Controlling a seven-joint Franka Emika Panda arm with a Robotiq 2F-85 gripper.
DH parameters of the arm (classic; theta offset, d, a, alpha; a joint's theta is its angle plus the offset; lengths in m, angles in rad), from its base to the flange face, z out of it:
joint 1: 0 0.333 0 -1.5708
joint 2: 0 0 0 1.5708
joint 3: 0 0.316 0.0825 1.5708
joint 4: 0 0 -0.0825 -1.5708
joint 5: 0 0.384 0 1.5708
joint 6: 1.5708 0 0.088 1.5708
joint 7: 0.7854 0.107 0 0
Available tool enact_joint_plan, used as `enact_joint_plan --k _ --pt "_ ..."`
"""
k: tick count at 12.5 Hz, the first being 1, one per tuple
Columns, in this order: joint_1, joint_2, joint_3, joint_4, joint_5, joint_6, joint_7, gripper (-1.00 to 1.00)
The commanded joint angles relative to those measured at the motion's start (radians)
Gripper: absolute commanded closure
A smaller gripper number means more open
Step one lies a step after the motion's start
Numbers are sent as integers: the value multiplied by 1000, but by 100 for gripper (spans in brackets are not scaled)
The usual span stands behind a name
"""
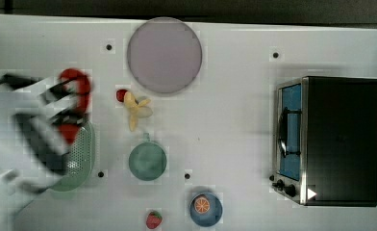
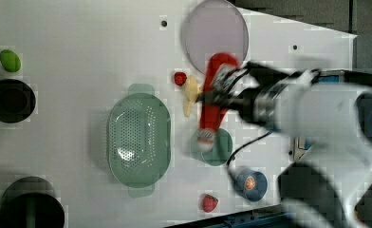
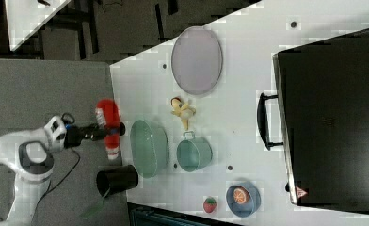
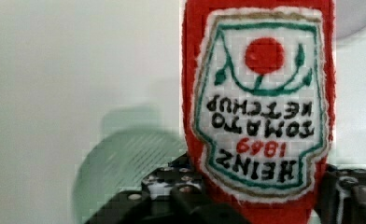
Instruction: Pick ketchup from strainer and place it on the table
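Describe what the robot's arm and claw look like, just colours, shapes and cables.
The arm is built of rounded white shells with grey joint sections, and one joint glows blue in the left view. Toward the wrist it turns black. The claw is black with chunky fingers showing small round screw heads. A thin black cable hangs below.

Around one pale green strainer [image 2: 138,137] on the white table [image 2: 79,57], the tally runs: one ketchup bottle [image 2: 216,92], one round grey plate [image 2: 215,34] beyond the strainer, one teal cup [image 2: 219,147] just beside it, one peeled banana [image 2: 190,92] near it, and two strawberries [image 2: 180,78] [image 2: 209,203]. One blue bowl [image 2: 251,184] holds one orange slice [image 1: 202,205]. One black toaster oven [image 1: 340,139] stands well apart from the strainer. One green object [image 2: 10,61] and two black containers [image 2: 9,100] [image 2: 30,204] lie on the strainer's other side.
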Motion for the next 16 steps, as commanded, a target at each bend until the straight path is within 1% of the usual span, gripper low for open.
enact_joint_plan --k 1,3,6,8,10,13,16 --pt "-154 7 -106 18 1 10 -91 -21" --pt "-187 7 -158 15 1 10 -140 -21" --pt "-222 5 -229 -4 1 14 -313 -21" --pt "-246 -3 -259 -41 2 35 -405 -21" --pt "-270 -22 -276 -121 2 123 -428 -21" --pt "-290 -27 -285 -261 2 275 -427 -21" --pt "-300 -9 -291 -349 2 296 -427 -21"
